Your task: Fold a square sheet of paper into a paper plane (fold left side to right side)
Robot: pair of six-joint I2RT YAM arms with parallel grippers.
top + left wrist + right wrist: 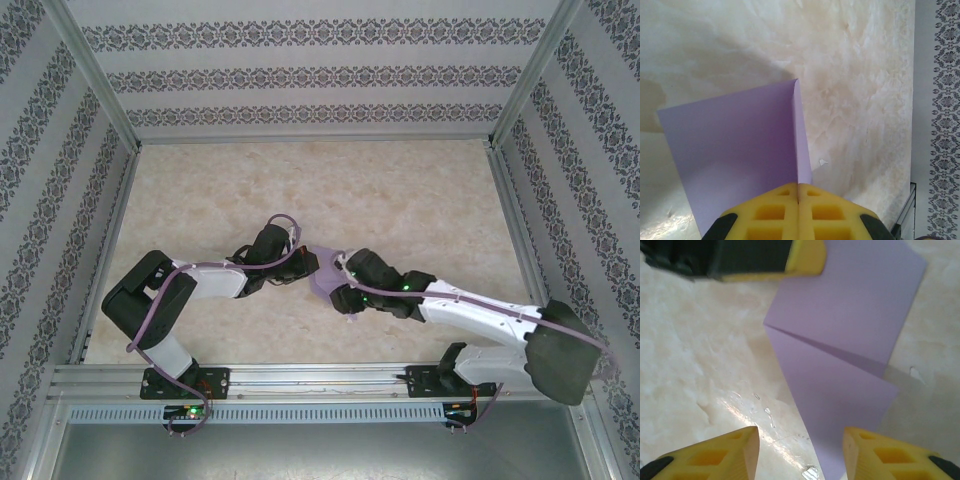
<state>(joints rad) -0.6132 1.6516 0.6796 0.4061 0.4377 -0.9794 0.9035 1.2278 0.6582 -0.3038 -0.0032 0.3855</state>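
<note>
Left gripper first: its yellow fingers are pressed flat together, no gap down the seam. Pinched in that seam is the square sheet of paper, caught right at its folded edge. A firm clamp, the lavender running straight into the closed pads.

Over to the right gripper, a different picture. Its yellow fingers stand well apart with open table between them and nothing gripped. The lower corner of the sheet runs in close beside the right-hand pad. Whether it actually touches that pad, I cannot tell.

Now the paper itself. It is plain, matte and unmarked, and it no longer lies flat. From the left wrist, a broad purple panel spreads out to the left of the clamp. A narrow strip turns away on the right along one sharp, straight ridge. From the right wrist, a crisp crease crosses the sheet on a diagonal. One panel sits beyond it and the other comes toward the open fingers, with a thin shadow along the line.

From above, the sheet sits on the marbled beige tabletop, toward the near side and roughly central. It lies right between the two wrists, which meet over it. A few glossy flecks shine on the table near the right gripper.
</note>
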